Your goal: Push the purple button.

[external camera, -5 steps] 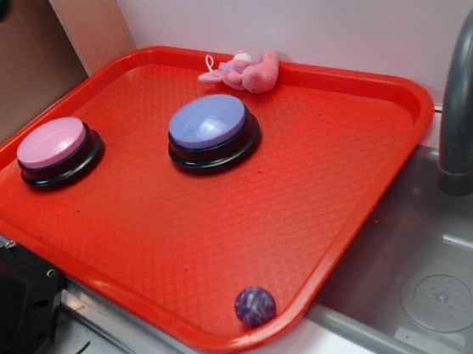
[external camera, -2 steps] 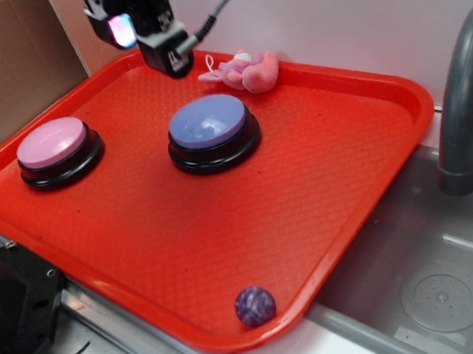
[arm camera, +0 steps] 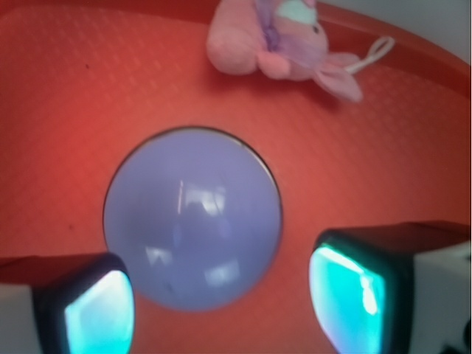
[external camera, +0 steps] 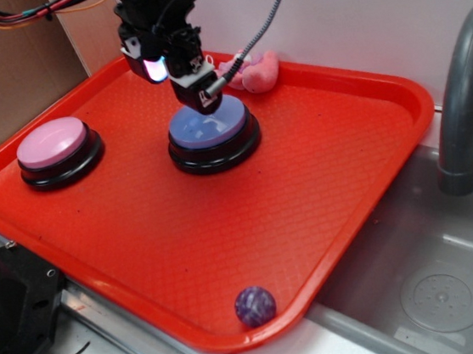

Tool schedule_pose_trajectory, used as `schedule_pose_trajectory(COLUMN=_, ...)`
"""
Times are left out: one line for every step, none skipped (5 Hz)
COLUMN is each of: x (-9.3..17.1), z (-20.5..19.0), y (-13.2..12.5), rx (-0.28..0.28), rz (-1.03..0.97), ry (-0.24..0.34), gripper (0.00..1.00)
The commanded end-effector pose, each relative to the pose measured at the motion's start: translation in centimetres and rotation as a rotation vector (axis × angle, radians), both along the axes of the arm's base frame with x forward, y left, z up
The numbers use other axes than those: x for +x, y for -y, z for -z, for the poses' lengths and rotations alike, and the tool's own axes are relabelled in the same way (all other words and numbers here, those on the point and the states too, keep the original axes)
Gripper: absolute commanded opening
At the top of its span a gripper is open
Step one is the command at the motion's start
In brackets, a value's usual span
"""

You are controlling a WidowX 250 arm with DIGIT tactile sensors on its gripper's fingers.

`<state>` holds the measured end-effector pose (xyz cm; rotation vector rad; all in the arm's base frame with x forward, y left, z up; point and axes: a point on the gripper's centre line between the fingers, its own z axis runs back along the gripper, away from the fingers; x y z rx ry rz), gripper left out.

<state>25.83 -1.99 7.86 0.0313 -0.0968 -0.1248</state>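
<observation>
1. Gripper [external camera: 201, 102] hangs over the far part of the purple button [external camera: 211, 125], its two fingers spread apart with nothing between them; in the wrist view the fingertips [arm camera: 88, 313] sit at the near edge of the dome, one at each side.
2. That purple button stands near the middle of the red tray [external camera: 183, 234], slightly toward the far side, flat on its black base with the round dome facing straight up; being round, it shows no long axis.
3. To its left, well apart, the pink button [external camera: 55, 146] sits near the tray's left rim.
4. Just beyond it, against the far rim, lies a pink plush toy [arm camera: 276, 40].
5. A small marbled ball [external camera: 255, 306] rests at the near rim, well apart from both buttons.
6. Bare tray surface lies open to the right and near side of the purple button; past the right rim are a grey sink [external camera: 436, 274] and faucet [external camera: 463, 100].
7. Compared with a moment ago, the arm has come down and nearer from the far-left corner of the tray to above the button; nothing on the tray has shifted.
</observation>
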Motion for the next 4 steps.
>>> schedule_pose_trajectory(x=1.3, z=1.5, y=-0.6, rx=-0.007, rz=-0.008, ry=-0.016, gripper=1.00)
schedule_pose_trajectory(x=1.5, z=2.5, y=-0.9, rx=0.001, rz=-0.018, ry=-0.046, gripper=1.00)
schedule_pose_trajectory(x=1.6, z=2.0, y=-1.0, rx=0.003, rz=-0.026, ry=-0.052, gripper=1.00)
schedule_pose_trajectory(x=1.7, z=0.6, y=-1.3, rx=0.004, rz=-0.039, ry=-0.054, gripper=1.00)
